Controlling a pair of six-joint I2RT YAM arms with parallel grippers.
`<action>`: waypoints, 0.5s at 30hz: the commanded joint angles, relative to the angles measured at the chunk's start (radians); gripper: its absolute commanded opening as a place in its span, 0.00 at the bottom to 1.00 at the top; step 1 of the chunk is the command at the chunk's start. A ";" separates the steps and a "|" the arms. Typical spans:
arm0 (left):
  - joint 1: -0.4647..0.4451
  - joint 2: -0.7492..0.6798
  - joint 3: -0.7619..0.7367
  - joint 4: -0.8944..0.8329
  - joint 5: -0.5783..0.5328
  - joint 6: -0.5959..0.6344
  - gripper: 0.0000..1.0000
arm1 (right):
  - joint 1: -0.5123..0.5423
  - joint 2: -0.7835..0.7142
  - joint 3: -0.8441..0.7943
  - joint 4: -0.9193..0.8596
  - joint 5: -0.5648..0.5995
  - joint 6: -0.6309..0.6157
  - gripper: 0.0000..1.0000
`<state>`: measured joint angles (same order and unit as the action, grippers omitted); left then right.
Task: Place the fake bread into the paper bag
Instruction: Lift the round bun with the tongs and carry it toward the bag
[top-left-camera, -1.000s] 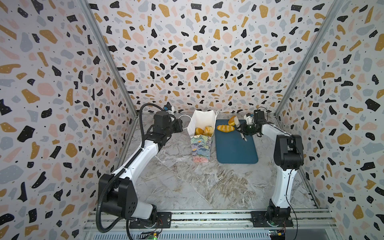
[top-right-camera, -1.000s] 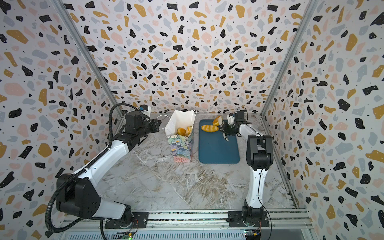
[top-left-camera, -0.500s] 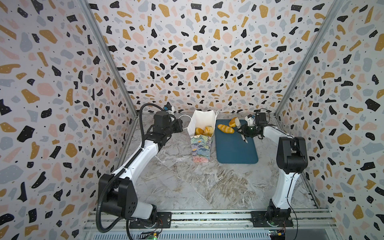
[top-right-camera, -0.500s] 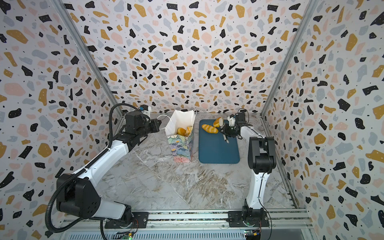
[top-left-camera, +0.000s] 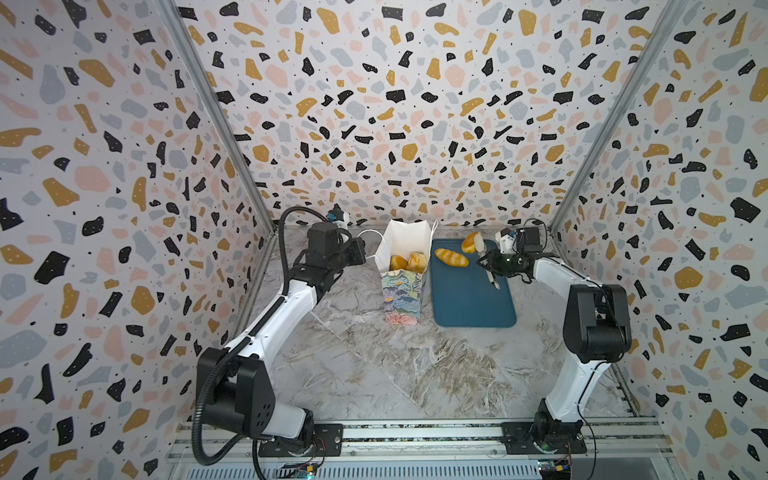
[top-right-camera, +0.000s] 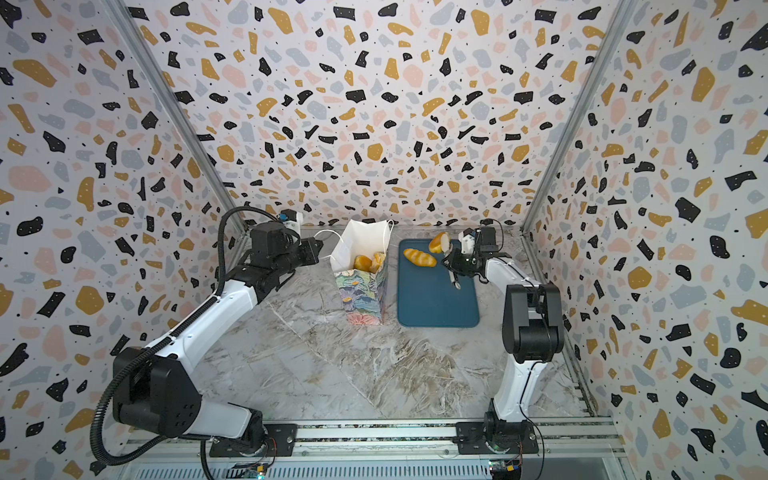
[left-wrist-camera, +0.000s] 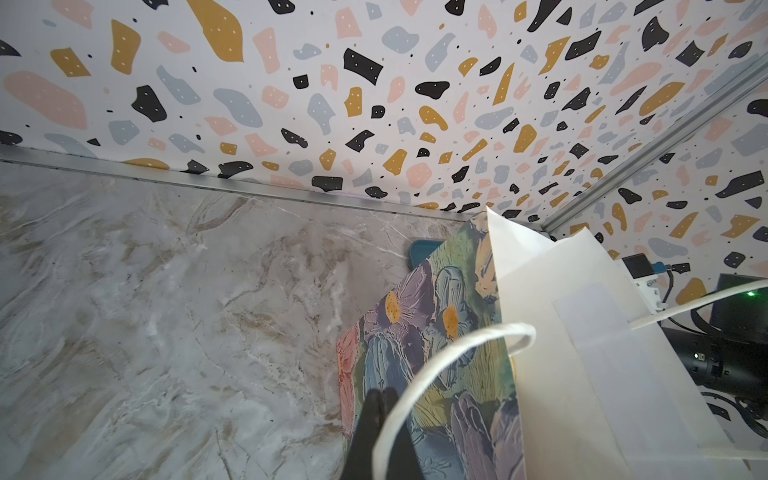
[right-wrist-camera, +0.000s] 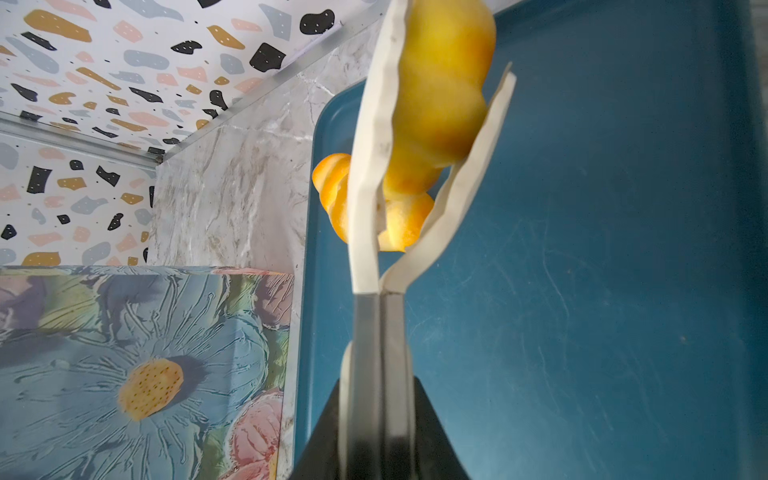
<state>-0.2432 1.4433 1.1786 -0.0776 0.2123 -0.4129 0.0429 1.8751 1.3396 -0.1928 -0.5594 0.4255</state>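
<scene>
Near field: the bag (top-left-camera: 402, 299) stands upright on the counter (top-left-camera: 374, 365), mouth open, white lining showing. Two breads (top-left-camera: 399, 262) sit inside it, visible close to the rim. The tray (top-left-camera: 469, 307) lies flat just beside the bag, on its right in both top views. The left end effector (left-wrist-camera: 381, 395) is at the bag's left side, about level with the mouth, with its black fingers together. The white cord handle (left-wrist-camera: 436, 361) loops across them in the left wrist view; I cannot tell whether it is pinched. The right end effector (top-left-camera: 490, 265) is over the tray's far half, clamped on the metal shanks of the tongs (right-wrist-camera: 376, 316), which are pressed together. The tongs' white tips grip a golden-brown loaf (right-wrist-camera: 440, 104) from both sides. In both top views this loaf is at the tray's far end, tilted; contact with the tray is not resolvable. A second loaf (top-left-camera: 451, 257) lies on the tray's far part, between the bag's mouth and the gripped loaf, apart from both.
</scene>
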 joint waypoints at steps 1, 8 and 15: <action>0.005 0.003 0.024 0.018 0.015 -0.005 0.00 | -0.004 -0.090 -0.012 0.041 0.012 0.002 0.08; 0.004 0.003 0.025 0.017 0.017 -0.004 0.00 | -0.003 -0.153 -0.073 0.048 0.021 0.007 0.06; 0.004 0.002 0.023 0.019 0.018 -0.006 0.00 | -0.002 -0.219 -0.121 0.066 0.012 0.014 0.06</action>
<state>-0.2432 1.4433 1.1786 -0.0776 0.2203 -0.4137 0.0429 1.7248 1.2201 -0.1707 -0.5377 0.4335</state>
